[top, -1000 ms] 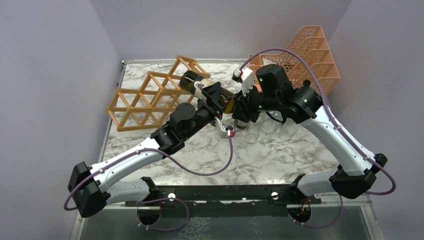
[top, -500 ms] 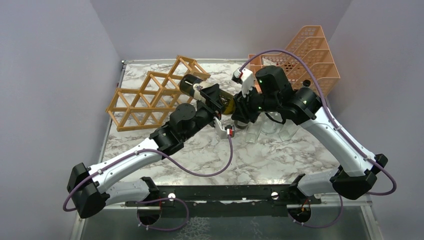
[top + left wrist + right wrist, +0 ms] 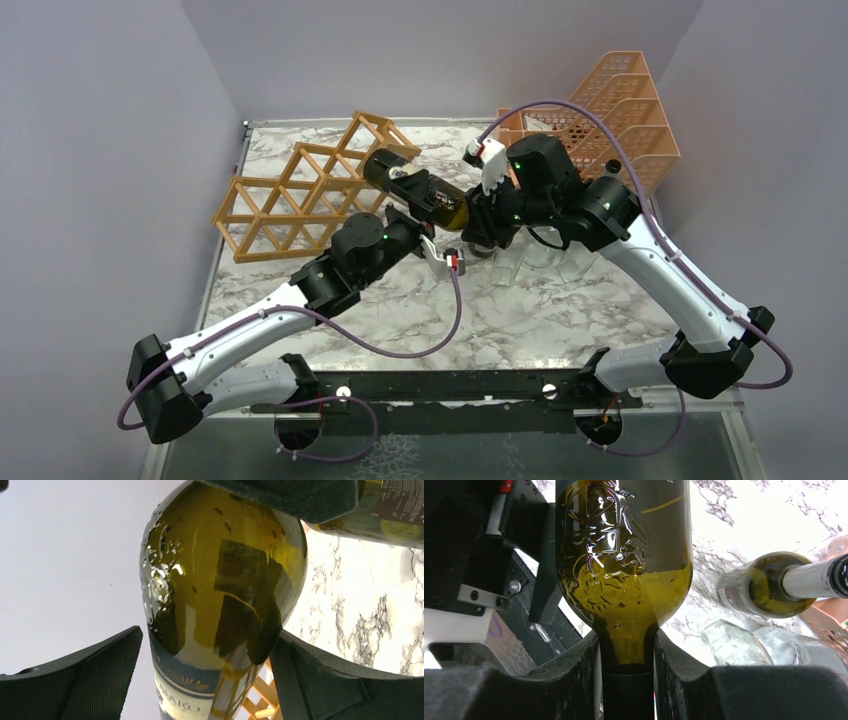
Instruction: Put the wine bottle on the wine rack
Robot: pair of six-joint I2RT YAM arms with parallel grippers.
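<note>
R claw [image 3: 626, 652] is clenching the wine bottle [image 3: 415, 187] by its neck, pads pressing both sides of the dark-green glass just below the shoulder. L claw [image 3: 205, 640] is standing spread wide w/ the bottle's body btwn its fingers, neither pad squeezing the glass, so it's released. Bottle is hanging roughly level above the marble worktop [image 3: 520, 320], base pointing toward the wine rack [image 3: 300, 195], neck toward the R arm. In the top view its base is overlapping the rack's right end by the upper cells; can't tell whether it's touching the sticks or sitting inside a cell. Rack is sitting at back-left of the worktop, peach mesh organiser [image 3: 620, 110] at back-right. Clear glass bottles [image 3: 540, 255] are standing under the R arm, and a second green bottle [image 3: 769, 585] w/ a pale neck is showing near them in the R wrist view.
</note>
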